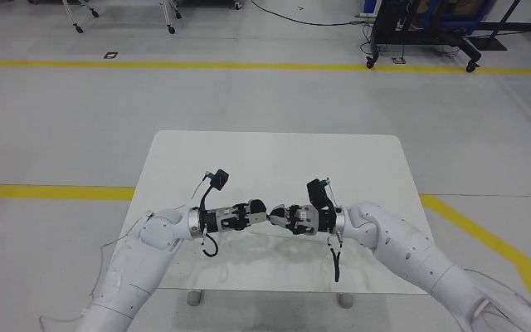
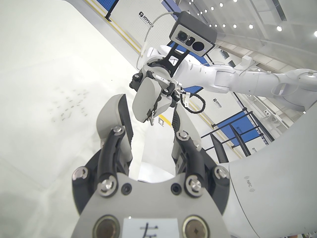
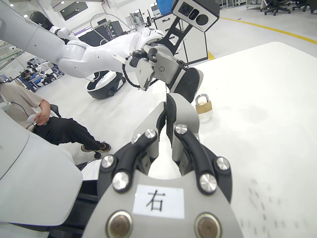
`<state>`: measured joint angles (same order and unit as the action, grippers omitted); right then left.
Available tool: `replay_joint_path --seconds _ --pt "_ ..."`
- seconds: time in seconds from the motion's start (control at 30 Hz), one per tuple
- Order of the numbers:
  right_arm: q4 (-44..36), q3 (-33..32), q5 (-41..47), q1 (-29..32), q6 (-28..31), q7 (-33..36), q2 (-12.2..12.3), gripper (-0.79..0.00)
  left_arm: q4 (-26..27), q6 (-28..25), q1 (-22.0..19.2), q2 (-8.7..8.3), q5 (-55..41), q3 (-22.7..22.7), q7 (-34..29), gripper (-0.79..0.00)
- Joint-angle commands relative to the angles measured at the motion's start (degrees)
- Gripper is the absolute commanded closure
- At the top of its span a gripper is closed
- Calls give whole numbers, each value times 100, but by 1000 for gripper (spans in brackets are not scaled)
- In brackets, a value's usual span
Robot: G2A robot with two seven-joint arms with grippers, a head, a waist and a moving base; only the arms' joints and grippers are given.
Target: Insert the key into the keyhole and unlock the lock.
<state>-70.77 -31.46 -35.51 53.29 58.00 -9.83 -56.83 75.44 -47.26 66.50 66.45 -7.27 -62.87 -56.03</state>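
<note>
Right wrist view sets the padlock (image 3: pixel 203 104) shackle-up on the table (image 3: pixel 260 87) just beyond the spread left gripper (image 3: pixel 165 85), while the right gripper (image 3: pixel 167 101), aimed at nine o'clock in top view, pinches what looks like the key (image 2: pixel 151 120).

White one-character label (image 2: pixel 148 229) on left gripper (image 2: pixel 148 105) base. Matching label (image 3: pixel 158 201) on right gripper (image 3: pixel 167 101) base. Logo print on background panels (image 2: pixel 146 18).
</note>
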Motion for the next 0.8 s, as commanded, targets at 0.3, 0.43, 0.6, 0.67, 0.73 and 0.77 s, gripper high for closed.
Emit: replay_joint_path --seconds 0.3,0.43,0.6,0.67,0.73,0.77 --pt "143 330 76 -213 0 -250 33 0 3 -49 -32 -44 142 93 130 0" --pt "177 408 89 -260 0 -358 52 0 21 -79 -26 -59 246 104 250 0" --pt "375 373 231 -254 0 -617 66 -785 75 -111 31 -61 459 93 662 0" --pt "375 373 231 -254 0 -617 66 -785 93 -131 77 -52 535 89 936 0" --pt "375 373 231 -254 0 -617 66 -785 118 -121 138 -34 627 88 1286 0" --pt "375 373 231 -254 0 -617 66 -785 134 -112 172 -22 683 106 1447 0"
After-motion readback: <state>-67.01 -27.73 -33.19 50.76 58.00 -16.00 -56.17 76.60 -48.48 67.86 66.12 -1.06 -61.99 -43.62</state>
